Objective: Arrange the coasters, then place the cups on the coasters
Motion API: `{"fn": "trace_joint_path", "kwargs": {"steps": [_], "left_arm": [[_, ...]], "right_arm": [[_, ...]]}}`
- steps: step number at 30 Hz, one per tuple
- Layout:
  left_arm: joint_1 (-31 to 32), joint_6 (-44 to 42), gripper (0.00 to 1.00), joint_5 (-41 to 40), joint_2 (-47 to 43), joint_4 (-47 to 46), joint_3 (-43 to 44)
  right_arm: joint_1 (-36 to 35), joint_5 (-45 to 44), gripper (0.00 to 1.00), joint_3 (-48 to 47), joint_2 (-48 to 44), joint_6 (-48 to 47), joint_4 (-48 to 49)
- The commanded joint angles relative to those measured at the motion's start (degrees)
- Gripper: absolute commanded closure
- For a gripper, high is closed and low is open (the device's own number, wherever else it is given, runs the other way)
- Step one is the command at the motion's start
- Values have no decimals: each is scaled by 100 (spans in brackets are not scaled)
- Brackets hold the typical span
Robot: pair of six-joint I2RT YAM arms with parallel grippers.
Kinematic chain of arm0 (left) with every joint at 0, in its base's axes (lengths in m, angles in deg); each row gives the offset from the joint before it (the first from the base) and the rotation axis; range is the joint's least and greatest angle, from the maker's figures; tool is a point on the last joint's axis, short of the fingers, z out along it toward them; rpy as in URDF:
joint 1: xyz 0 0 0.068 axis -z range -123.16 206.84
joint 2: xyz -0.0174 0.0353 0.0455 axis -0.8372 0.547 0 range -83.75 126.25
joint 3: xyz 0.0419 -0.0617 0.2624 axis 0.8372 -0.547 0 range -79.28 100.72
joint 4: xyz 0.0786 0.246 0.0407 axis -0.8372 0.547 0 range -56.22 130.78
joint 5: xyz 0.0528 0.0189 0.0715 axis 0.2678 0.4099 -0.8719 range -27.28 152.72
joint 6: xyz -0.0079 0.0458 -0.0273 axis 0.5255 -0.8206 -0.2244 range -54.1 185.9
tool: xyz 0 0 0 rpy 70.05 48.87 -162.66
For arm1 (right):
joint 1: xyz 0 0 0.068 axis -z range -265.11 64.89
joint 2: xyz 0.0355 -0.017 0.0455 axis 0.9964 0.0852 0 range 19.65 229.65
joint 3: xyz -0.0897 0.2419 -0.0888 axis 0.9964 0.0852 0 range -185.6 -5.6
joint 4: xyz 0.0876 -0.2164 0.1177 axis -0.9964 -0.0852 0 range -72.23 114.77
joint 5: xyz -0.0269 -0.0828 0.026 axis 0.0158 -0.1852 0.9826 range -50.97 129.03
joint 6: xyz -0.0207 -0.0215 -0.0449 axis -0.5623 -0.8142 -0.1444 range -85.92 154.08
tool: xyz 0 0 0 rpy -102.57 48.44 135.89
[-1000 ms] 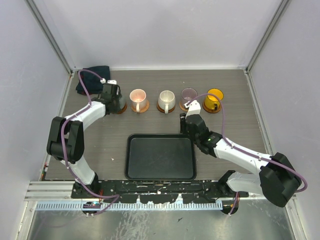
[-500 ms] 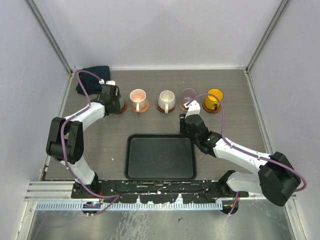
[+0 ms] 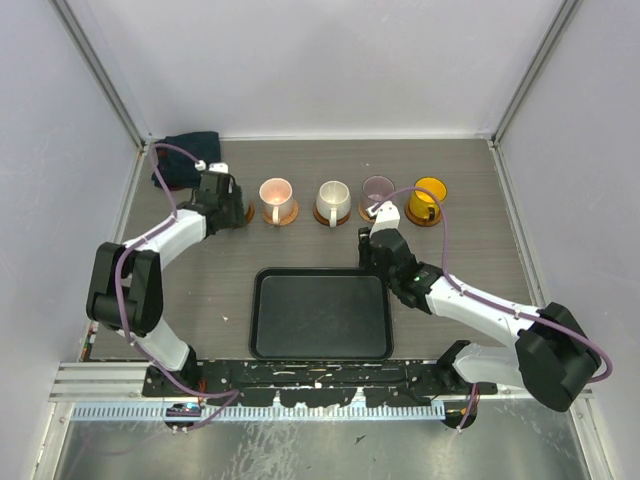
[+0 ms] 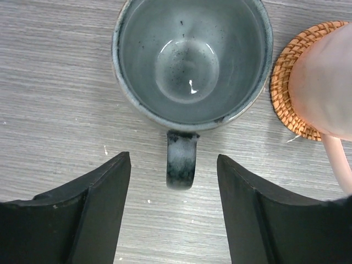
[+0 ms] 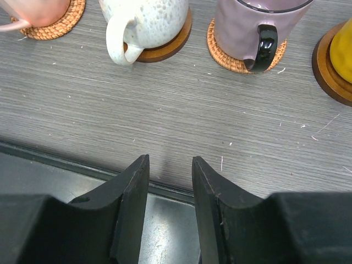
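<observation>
Several cups stand in a row at the back, each on a brown coaster: pink, cream-white, mauve and yellow. The grey-green cup stands upright at the row's left end, and a coaster rim peeks out beside it. Its handle points at my left gripper, which is open; both fingers stand clear of the handle on either side. My right gripper hovers open and empty over the tray's far edge, in front of the cream-white cup and the mauve cup.
A black rectangular tray lies in the middle near the arm bases. A dark blue cloth is bunched in the back left corner. The pink cup's woven coaster sits just right of the grey-green cup. Walls enclose the table on three sides.
My left gripper has opened and let go of the grey-green cup's handle, and the left arm has shifted slightly. The right arm has not moved.
</observation>
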Motion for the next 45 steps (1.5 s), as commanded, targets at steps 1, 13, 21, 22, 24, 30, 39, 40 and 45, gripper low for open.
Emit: {"fn": "trace_joint_path", "kwargs": {"steps": [1, 13, 21, 22, 24, 30, 39, 40, 45], "left_arm": [[-34, 29, 33, -211, -539, -151, -61], [-41, -53, 29, -512, -1078, 225, -184], [-35, 94, 22, -271, -1631, 270, -516], [-34, 97, 20, -284, -1763, 281, -562], [-37, 133, 17, -374, -2034, 374, -640], [-35, 430, 1, -887, -3140, 753, -977], [-36, 1018, 2, -1414, -4434, 1209, -1376], [-40, 1088, 2, -1419, -4528, 1248, -1392], [-35, 1224, 2, -1177, -4847, 1642, -1258]], "right_arm": [[-20, -45, 57, -156, -139, 45, 246], [-20, -75, 57, -191, -333, 45, 218], [-13, -542, 56, -281, -700, -190, 20], [-3, -678, 53, -289, -776, -231, 12], [48, -1036, 48, -302, -946, -298, 5], [685, -1371, 36, -237, -1312, -311, 10], [1295, -2004, 18, 393, -2822, 632, 6], [1295, -2143, 17, 457, -3039, 648, 8], [1298, -2762, 14, 466, -3853, 533, -423]]}}
